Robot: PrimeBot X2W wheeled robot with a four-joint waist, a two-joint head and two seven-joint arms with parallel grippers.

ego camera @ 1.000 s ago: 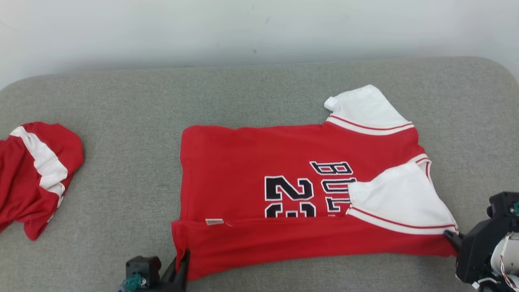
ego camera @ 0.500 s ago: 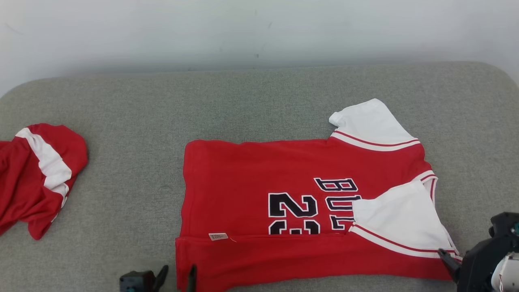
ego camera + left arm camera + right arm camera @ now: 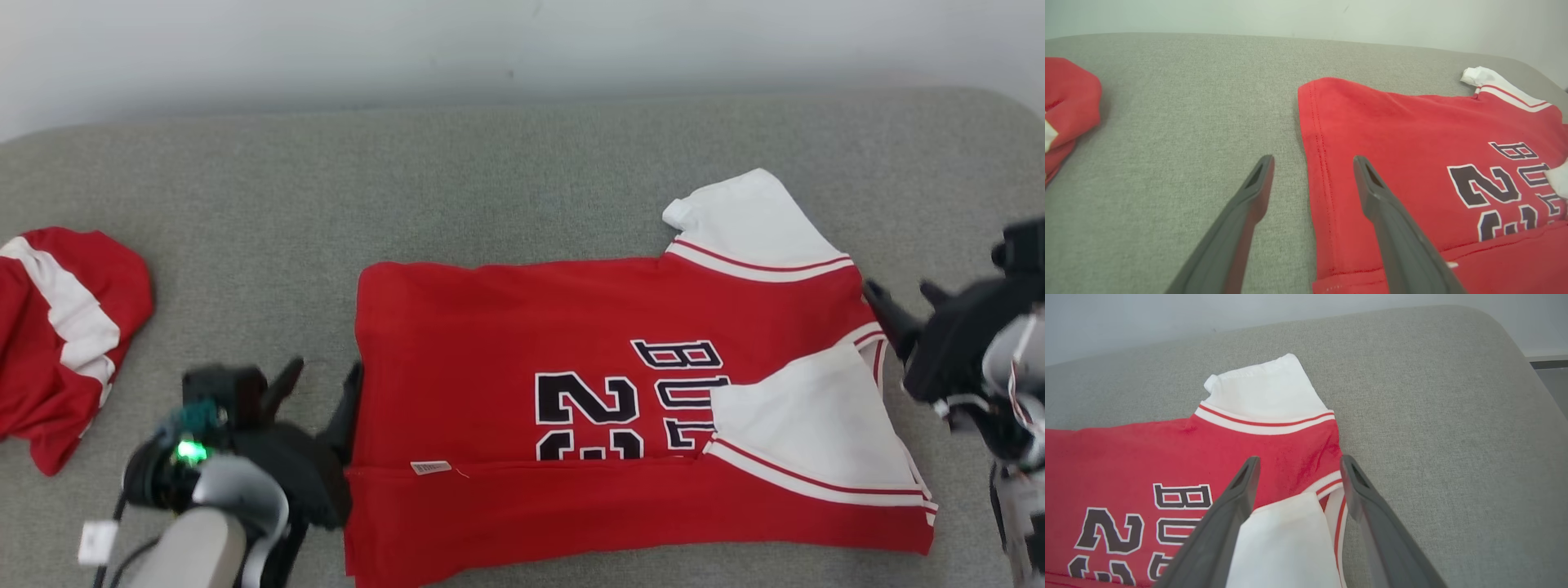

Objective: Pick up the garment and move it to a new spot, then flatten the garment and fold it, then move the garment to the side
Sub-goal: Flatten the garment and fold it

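Head view: my red garment [image 3: 490,327] lies flat on the grey cushion's [image 3: 490,180] middle, one long edge folded over. My left gripper [image 3: 324,367] and right gripper [image 3: 898,286] are spread wide, holding nothing. I think more folding and moving aside remain.

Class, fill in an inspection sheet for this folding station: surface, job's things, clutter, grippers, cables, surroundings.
Surface: grey woven fabric cushion with rounded corners.
Job's things: red jersey with white sleeves and black lettering lies flat; its near long edge is folded over and the near sleeve is folded onto the body.
Clutter: crumpled red-and-white garment at the left edge, apart from the jersey.
Grippers: left gripper open, fingers astride the jersey's hem edge; right gripper open at its collar end; neither holds anything.
Cables: thin wires on the right wrist.
Surroundings: pale plain wall behind the cushion.
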